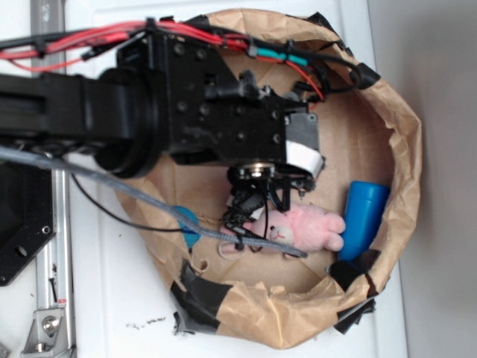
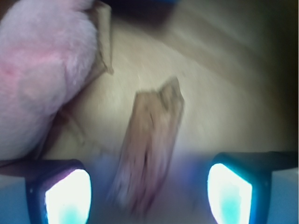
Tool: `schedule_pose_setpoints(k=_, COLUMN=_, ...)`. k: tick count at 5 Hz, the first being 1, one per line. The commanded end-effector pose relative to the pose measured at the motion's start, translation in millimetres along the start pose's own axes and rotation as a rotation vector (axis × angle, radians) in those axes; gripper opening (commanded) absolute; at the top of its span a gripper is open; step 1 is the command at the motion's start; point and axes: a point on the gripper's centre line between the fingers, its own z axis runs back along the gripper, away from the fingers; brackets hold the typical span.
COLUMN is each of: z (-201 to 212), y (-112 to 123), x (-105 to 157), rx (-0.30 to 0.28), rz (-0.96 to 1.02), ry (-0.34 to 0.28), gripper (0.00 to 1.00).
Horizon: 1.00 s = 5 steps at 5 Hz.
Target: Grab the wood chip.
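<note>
In the wrist view the wood chip is a long brown grainy piece with a jagged far end, lying on brown paper. Its near end reaches in between my two fingers. My gripper is open, with a gap between the chip and each bright pad. The pink bunny lies close on the left of the chip. In the exterior view my gripper points down into the paper-lined bowl beside the bunny, and the arm hides the chip.
A blue cylinder stands right of the bunny. A small blue object lies at the bowl's left. The crumpled brown paper wall rings the bowl, taped with black tape. A torn paper flap sticks up by the bunny.
</note>
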Motion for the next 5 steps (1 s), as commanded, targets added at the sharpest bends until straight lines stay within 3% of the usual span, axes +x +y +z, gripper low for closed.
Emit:
schedule_pose_setpoints(k=1, z=-8, y=2, x=6, rx=0.009, rz=-0.026, ry=-0.002, gripper=0.0)
schedule_pose_setpoints(k=2, z=-15, y=10, x=-11, rx=0.01, rz=0.073, ry=0.104, gripper=0.0)
schedule_pose_setpoints(k=4, z=-10, y=19, x=-27, rx=0.013, rz=0.182, ry=0.231, gripper=0.0)
schedule_pose_setpoints(k=5, z=39, y=18, x=-23, rx=0.059, rz=0.21, ry=0.33, gripper=0.0)
